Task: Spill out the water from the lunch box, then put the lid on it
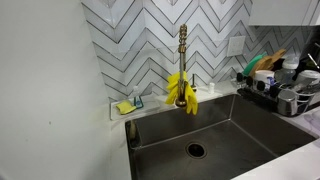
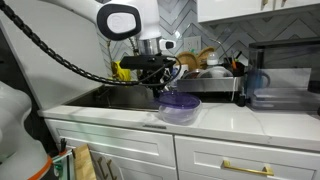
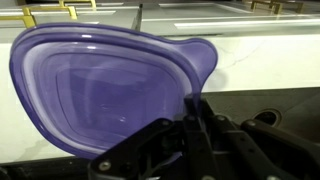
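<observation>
My gripper (image 2: 166, 84) is shut on the rim of a purple see-through lid (image 2: 180, 106). It holds the lid low over the white counter, right of the sink. In the wrist view the lid (image 3: 100, 85) fills the left of the picture, and the jaws (image 3: 190, 112) pinch its rim beside the tab. The clear lunch box (image 2: 284, 88) stands on the counter, directly under the lid. Neither gripper, lid nor lunch box shows in the exterior view over the sink.
A steel sink (image 1: 250, 125) with a brass faucet (image 1: 183, 50) and yellow gloves (image 1: 181, 90) draped on it. A sponge holder (image 1: 128, 105) sits at the sink's corner. A full dish rack (image 2: 205, 70) stands behind the lid. White counter (image 2: 215, 118) runs beside lid and lunch box.
</observation>
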`<state>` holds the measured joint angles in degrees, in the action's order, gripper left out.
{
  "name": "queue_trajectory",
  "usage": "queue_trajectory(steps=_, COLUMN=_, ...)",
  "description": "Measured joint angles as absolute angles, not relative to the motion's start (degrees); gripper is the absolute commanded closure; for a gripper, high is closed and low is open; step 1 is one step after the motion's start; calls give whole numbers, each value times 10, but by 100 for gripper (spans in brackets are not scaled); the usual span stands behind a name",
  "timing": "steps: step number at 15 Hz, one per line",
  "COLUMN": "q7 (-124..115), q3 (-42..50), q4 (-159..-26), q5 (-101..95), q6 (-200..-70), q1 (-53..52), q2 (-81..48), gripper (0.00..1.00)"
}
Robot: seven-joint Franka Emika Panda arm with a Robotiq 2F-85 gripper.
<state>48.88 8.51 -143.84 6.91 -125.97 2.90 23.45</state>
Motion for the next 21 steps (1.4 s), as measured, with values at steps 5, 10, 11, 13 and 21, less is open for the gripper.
queue_trajectory(steps=5, q7=496, q3=85, q4=-1474, q5=61, q6=-1324, q1=24, q2=235, gripper=98)
queue_trajectory(steps=10, q7=500, q3=86, q4=-1493, q5=57, q6=-1367, q1=21, q2=235, gripper=98)
queue_trajectory(steps=11, q7=500, q3=86, q4=-1495, q5=56, q6=-1374, q1=21, q2=235, gripper=98)
queue_trajectory(steps=13, q7=500, q3=87, q4=-1501, q5=56, q6=-1385, q1=20, q2=235, gripper=98)
queue_trajectory(steps=21, q7=500, q3=97, q4=-1510, q5=56, q6=-1408, q1=8, q2=235, gripper=98)
